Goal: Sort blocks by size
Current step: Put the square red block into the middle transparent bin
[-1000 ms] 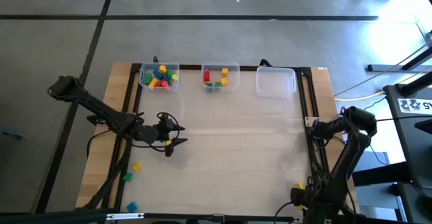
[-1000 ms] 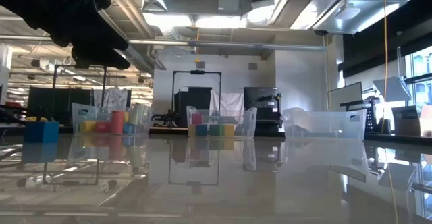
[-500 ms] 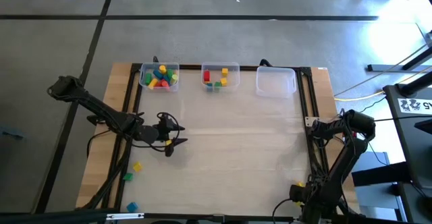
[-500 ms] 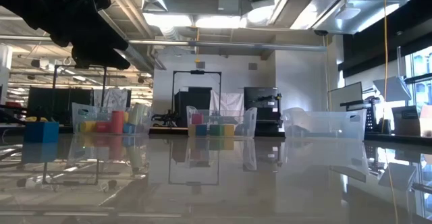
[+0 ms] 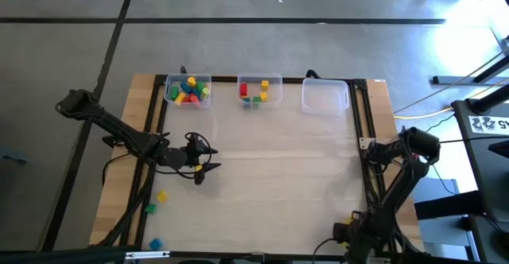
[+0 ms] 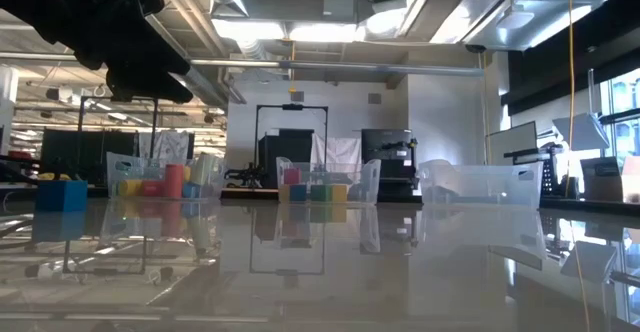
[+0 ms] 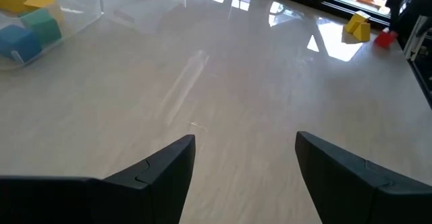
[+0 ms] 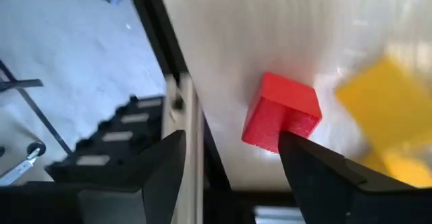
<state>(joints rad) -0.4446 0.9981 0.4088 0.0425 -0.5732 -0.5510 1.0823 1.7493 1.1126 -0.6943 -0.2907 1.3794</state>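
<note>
Blocks lie in two clear bins at the far edge: several in the left bin, a few in the middle bin. Loose yellow, green and blue blocks rest on the table's left strip. A red block and a yellow block lie flat on the table at the near right corner. My right gripper hangs open above the red block, pointing down, with the block off toward its right finger. My left gripper stands open over bare table left of centre.
An empty third bin stands at the far right. A black frame rail runs along the table's right edge, close beside the red block. The middle of the table is bare.
My right gripper has sunk and moved left, in from the table's right edge, staying open.
</note>
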